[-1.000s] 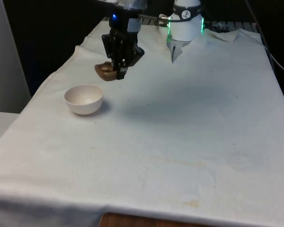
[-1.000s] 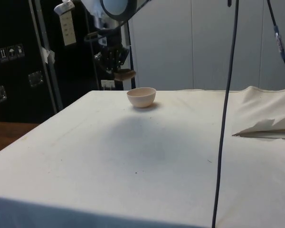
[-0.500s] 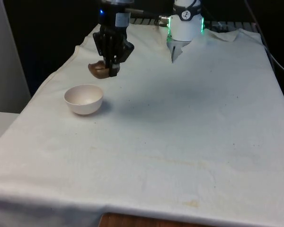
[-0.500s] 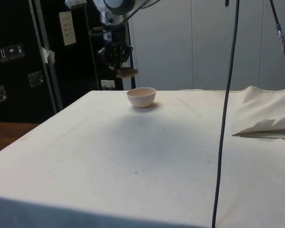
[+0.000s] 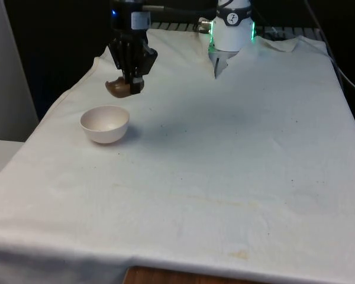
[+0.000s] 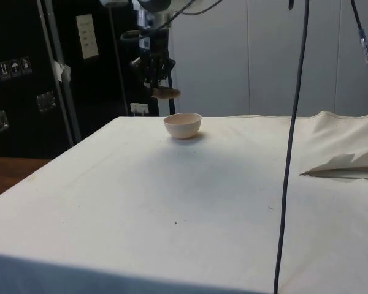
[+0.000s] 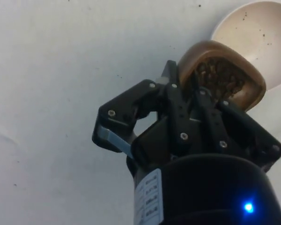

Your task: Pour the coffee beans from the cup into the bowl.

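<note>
Coffee beans not yet poured, as far as the pics show; the job looks roughly at the halfway mark, w/ the carry about done and the tip-out still to come.

Front view: the end effector (image 5: 132, 86) hangs above the desk (image 5: 225, 165), clamped on the rim of a small brown cup (image 5: 117, 87). The cup sits in the air, just behind and slightly to the front view's right of the bowl (image 5: 105, 123), not touching it. The bowl is pale, round, upright on the white cloth, and its inside looks bare from here (no dark heap visible).

Side view: the end effector (image 6: 153, 78) holds the cup (image 6: 166, 93) above the bowl (image 6: 183, 125), w/ a clear gap between them. The cup reads as a low brown shape, roughly level or only slightly tilted; can't tell the exact angle. Nothing seen falling from it.

Wrist view: the cup (image 7: 222, 75) is gripped at its near wall by the fingers (image 7: 180, 108), one inside and one outside the rim by the look of it. Dark beans (image 7: 218, 75) fill the cup's inside, so the load seems intact. Beyond it lies the bowl (image 7: 258, 37), pale w/ a few dark specks (crumbs or dust, not whole beans, I'd judge). The cup's far lip overlaps the bowl's edge in this look.

Left to do, in my judgement: bring the cup fully over the bowl, then tip it.
</note>
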You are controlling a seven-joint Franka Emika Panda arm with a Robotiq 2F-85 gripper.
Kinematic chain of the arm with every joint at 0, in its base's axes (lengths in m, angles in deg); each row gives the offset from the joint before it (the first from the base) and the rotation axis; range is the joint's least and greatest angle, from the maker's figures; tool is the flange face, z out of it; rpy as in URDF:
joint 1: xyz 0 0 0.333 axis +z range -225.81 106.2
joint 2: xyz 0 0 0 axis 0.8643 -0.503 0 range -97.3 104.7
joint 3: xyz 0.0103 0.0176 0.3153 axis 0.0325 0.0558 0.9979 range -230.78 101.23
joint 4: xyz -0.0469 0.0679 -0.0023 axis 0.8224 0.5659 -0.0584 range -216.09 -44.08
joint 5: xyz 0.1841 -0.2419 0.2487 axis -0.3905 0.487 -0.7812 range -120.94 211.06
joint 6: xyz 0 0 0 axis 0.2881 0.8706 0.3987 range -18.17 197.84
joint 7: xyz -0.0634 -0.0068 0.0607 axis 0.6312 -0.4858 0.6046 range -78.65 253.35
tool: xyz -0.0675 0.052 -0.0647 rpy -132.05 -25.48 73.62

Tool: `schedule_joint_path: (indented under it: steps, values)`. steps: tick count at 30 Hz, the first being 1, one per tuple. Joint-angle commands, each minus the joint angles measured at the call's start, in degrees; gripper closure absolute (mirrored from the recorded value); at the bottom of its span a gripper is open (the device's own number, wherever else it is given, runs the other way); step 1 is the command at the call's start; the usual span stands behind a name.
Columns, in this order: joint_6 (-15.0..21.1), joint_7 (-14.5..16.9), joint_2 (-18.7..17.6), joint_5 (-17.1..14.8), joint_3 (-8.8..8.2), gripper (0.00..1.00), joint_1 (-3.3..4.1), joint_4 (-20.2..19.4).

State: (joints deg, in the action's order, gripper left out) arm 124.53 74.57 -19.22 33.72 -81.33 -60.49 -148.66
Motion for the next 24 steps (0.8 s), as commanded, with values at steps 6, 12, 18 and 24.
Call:
schedule_joint_path:
  steps: [6,12,18,24]
  values:
    - [0.00,3.95,0.46,-4.93,0.06,0.99,-0.69,-0.40]
    - [-0.34,7.10,0.00,-8.77,-1.26,0.99,-0.40,-0.11]
    - [-1.38,10.94,0.34,-13.35,-1.49,0.99,-1.15,-0.17]
    - [-2.23,13.98,0.23,-17.19,-2.23,0.99,-1.26,-0.06]
